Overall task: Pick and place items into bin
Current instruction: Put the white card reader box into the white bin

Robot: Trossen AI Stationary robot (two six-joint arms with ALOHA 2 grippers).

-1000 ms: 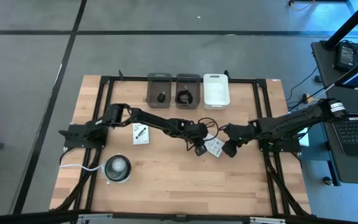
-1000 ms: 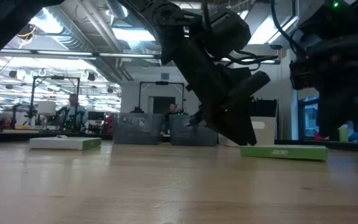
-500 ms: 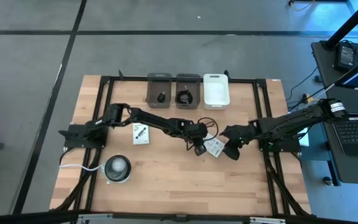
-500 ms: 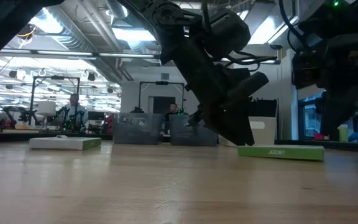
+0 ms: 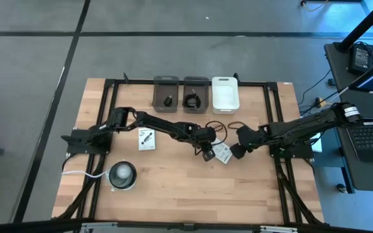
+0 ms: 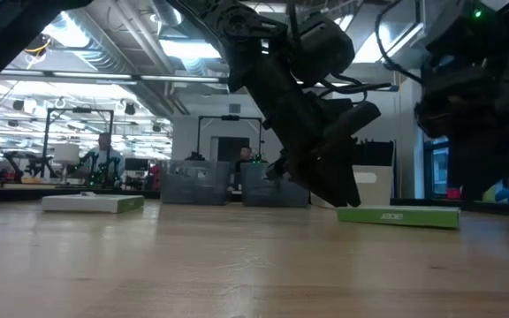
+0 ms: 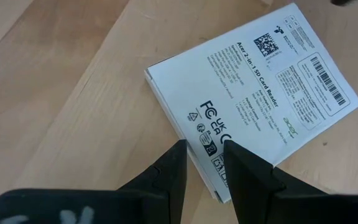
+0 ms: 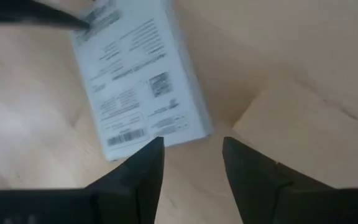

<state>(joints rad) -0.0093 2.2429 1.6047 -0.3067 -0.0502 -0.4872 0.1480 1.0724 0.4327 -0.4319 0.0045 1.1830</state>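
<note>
Central packet (image 5: 223,153) is boxed in: left end effector (image 5: 208,155) on one side, right end effector (image 5: 236,151) on the other, cable loop (image 5: 217,127) behind. Bench (image 5: 173,188) in front lies open. Disc (image 5: 122,175) and second packet (image 5: 146,138) stand well apart on the left arm's side.

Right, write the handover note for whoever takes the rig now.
Left gripper: open, low over the near edge of the middle packet, not gripping.
Right gripper: open, at the same packet's other side, not gripping.
Items: block in the left grey bin, cable in the middle grey bin. Second packet lies flat on the table, left of centre. White bin holds nothing visible.
Done: block and cable binned.
Left: both packets. The disc at the front left is not part of the job.
</note>
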